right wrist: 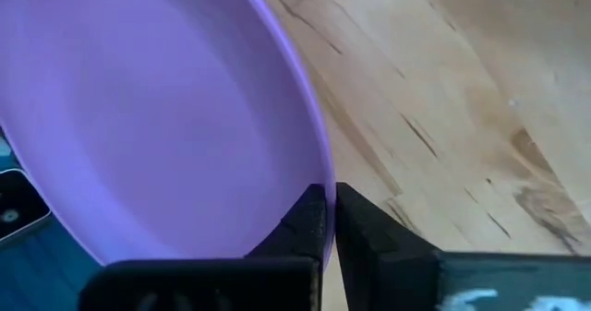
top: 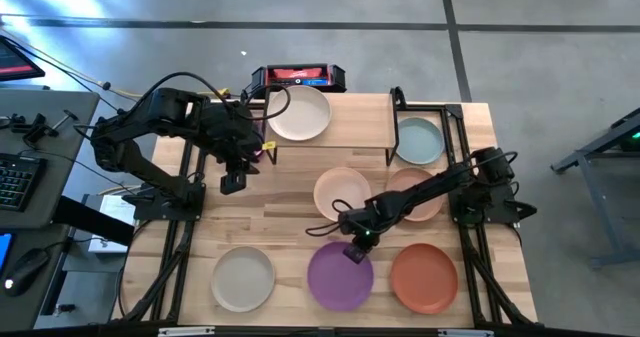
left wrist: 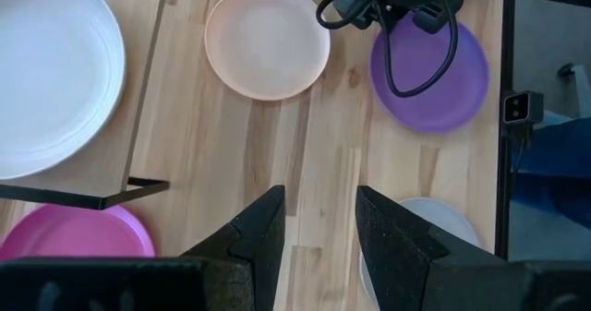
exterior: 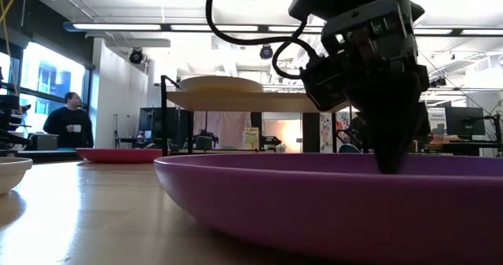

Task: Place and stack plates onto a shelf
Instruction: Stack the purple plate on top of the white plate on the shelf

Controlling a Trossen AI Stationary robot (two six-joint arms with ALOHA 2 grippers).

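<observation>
A purple plate lies at the table's near middle; it also shows in the low view. My right gripper is shut on its far rim. The light-wood shelf stands at the far middle with an off-white plate on its left half. A pink plate lies on the table beside the shelf's left end. My left gripper is open and empty, above the table by the shelf's left front corner. My right gripper pinches the purple plate's far rim between its two fingers, one finger inside the plate and one outside. The fingers come from above, pointing down. The plate appears to lie level on the table.
On the table lie a peach plate, a tan plate under my right arm, a pale teal plate right of the shelf, a terracotta plate and a grey-white plate. A red-and-black box stands behind the shelf.
</observation>
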